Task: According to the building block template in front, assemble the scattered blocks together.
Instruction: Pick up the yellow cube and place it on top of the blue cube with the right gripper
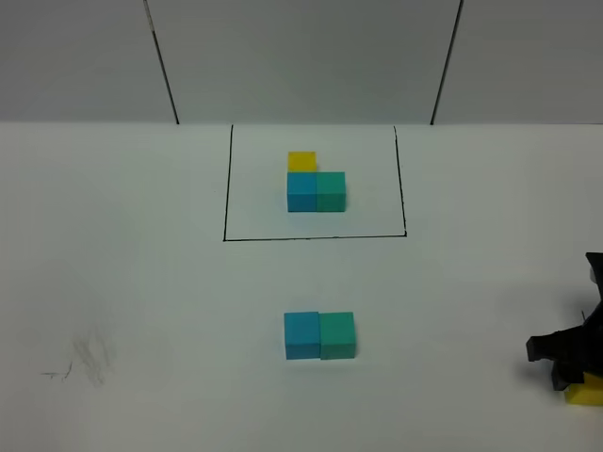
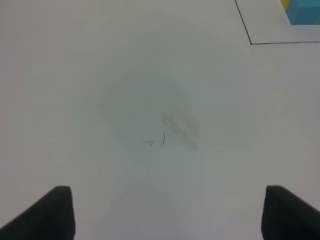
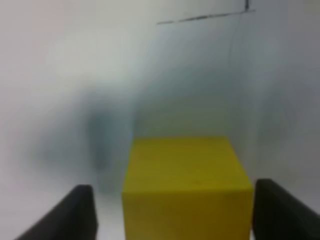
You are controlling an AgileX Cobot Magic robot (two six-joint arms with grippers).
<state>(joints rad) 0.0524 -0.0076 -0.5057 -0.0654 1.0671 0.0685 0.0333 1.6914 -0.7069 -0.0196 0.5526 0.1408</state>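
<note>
The building block template [image 1: 316, 184] stands at the back inside a thin black rectangle: a yellow cube [image 1: 301, 161] behind a blue one [image 1: 301, 191], with a teal-green one [image 1: 331, 191] to the right of the blue. Of the scattered blocks, the sky-blue cube [image 1: 301, 336] and the teal-green cube [image 1: 337, 336] sit side by side, touching, in the middle. The yellow cube [image 1: 586, 391] [image 3: 187, 185] lies at the far right edge between the fingers of my right gripper [image 1: 573, 375] [image 3: 174, 202]; one finger is at its side, the other stands a gap away. My left gripper [image 2: 167, 207] is open over bare table.
The white table carries faint pencil scuffs [image 1: 85, 363] [image 2: 175, 130] at the front left. A corner of the black rectangle [image 2: 250, 42] and part of the template's blue cube [image 2: 305, 12] show in the left wrist view. A grey panelled wall [image 1: 301, 56] stands behind the table.
</note>
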